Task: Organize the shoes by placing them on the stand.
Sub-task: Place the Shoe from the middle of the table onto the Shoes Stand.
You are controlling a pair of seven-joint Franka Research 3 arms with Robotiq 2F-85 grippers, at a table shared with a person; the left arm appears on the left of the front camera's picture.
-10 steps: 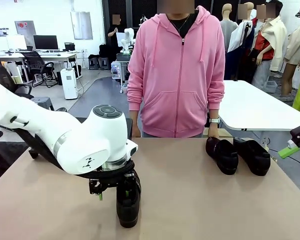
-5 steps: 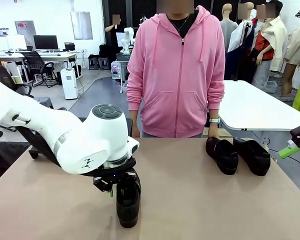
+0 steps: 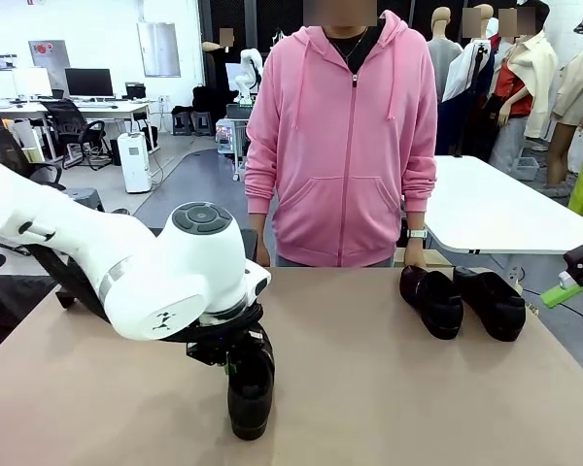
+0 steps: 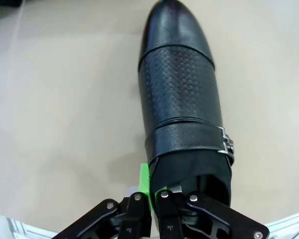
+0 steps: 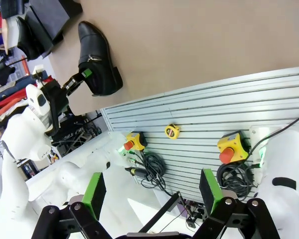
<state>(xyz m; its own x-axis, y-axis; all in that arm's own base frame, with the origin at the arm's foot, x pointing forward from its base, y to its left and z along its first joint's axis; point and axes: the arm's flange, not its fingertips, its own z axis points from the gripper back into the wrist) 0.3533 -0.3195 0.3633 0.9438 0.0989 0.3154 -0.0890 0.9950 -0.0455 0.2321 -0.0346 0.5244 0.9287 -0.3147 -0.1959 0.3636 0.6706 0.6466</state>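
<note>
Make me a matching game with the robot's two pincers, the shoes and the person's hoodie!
Things:
1. left pincer
2. right pincer
3. two far shoes
4. hoodie

Clues:
A. pink
B. open, holding nothing
C. shut on the near shoe, at its side rim
D. side by side at the table far edge

Pairs: 1-C, 2-B, 3-D, 4-A
</note>
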